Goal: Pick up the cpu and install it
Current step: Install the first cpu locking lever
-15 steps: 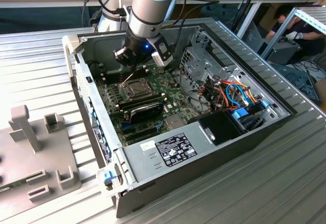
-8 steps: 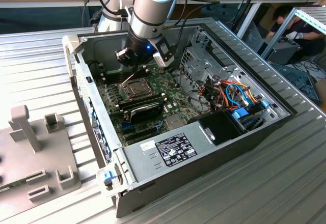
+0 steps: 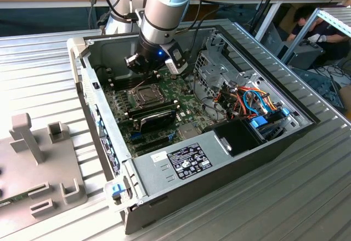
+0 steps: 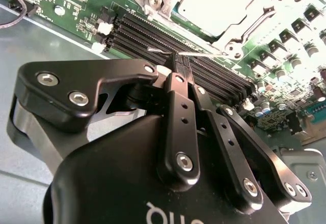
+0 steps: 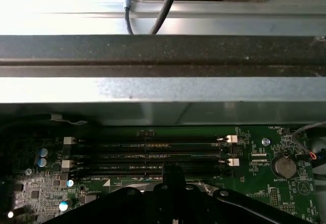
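The cpu (image 4: 219, 2), a dull silvery square, lies in its socket on the green motherboard with the shiny metal frame (image 4: 265, 15) around it. In the exterior view the socket (image 3: 143, 94) sits just below my gripper (image 3: 146, 74), which reaches down into the open computer case (image 3: 82, 60). My gripper (image 4: 178, 63) is shut, and its black fingertips stand over the memory slots (image 4: 153, 35) beside the socket. A thin metal lever rod (image 4: 206, 55) crosses right at the tips; I cannot tell whether it is pinched. The first wrist view shows the gripper (image 5: 173, 170) over the same slots.
Inside the case are a drive cage with orange and blue cables (image 3: 249, 99), a black cooler block (image 3: 156, 116) and the power supply (image 3: 186, 161). The case wall (image 5: 163, 89) rises close behind the slots. A grey fixture (image 3: 38, 164) lies outside the case, and a person (image 3: 307, 24) sits far back.
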You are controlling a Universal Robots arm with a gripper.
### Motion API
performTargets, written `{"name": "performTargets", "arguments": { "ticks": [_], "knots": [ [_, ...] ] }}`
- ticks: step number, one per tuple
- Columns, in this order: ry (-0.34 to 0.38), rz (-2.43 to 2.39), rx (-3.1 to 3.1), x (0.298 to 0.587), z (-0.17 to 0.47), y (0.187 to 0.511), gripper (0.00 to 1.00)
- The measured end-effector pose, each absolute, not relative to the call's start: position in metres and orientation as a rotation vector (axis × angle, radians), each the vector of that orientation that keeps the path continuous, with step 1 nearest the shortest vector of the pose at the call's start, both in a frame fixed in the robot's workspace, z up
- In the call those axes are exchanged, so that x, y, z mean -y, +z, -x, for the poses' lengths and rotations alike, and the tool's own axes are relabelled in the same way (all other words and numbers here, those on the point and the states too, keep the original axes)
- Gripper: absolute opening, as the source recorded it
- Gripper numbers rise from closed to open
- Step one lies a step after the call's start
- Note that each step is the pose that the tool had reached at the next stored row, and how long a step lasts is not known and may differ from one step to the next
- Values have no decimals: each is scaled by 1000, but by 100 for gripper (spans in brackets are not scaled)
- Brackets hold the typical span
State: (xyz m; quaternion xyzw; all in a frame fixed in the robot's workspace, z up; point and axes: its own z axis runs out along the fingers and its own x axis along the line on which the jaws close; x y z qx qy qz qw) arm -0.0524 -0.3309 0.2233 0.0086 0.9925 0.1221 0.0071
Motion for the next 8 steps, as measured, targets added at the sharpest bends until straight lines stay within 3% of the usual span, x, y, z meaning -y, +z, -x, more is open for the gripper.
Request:
{"name": "performTargets", "arguments": {
  "ticks": [8],
  "knots": [
    [382, -27, -3104, 331, 51, 222, 11]
  ]
}}
